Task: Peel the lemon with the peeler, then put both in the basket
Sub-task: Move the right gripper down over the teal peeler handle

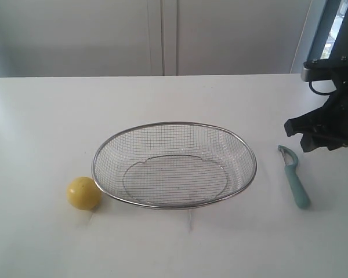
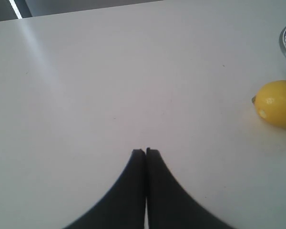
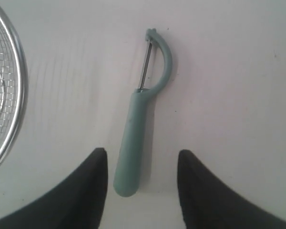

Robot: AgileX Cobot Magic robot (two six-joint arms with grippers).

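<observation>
Exterior view: the basket (image 1: pixel 174 123) stands in the middle of the white table (image 1: pixel 46 116). The lemon (image 1: pixel 84 193) lies at the basket's left end, just beside the rim. The peeler (image 1: pixel 294 182) lies flat near the basket's right end, apart from the rim. The right gripper (image 1: pixel 298 134) hangs close over the blade end of the peeler.

Left wrist view: the left gripper (image 2: pixel 146 151) is closed, its two fingers are pressed together and hold nothing. It is over bare table, apart from the lemon (image 2: pixel 276 103), which lies just beside the basket (image 2: pixel 283 47).

Right wrist view: the right gripper (image 3: pixel 142 152) is open. Its fingers stand on the two sides of the handle of the peeler (image 3: pixel 133 138), with a gap on each side. The peeler lies near the basket (image 3: pixel 20 86), not touching the rim.
</observation>
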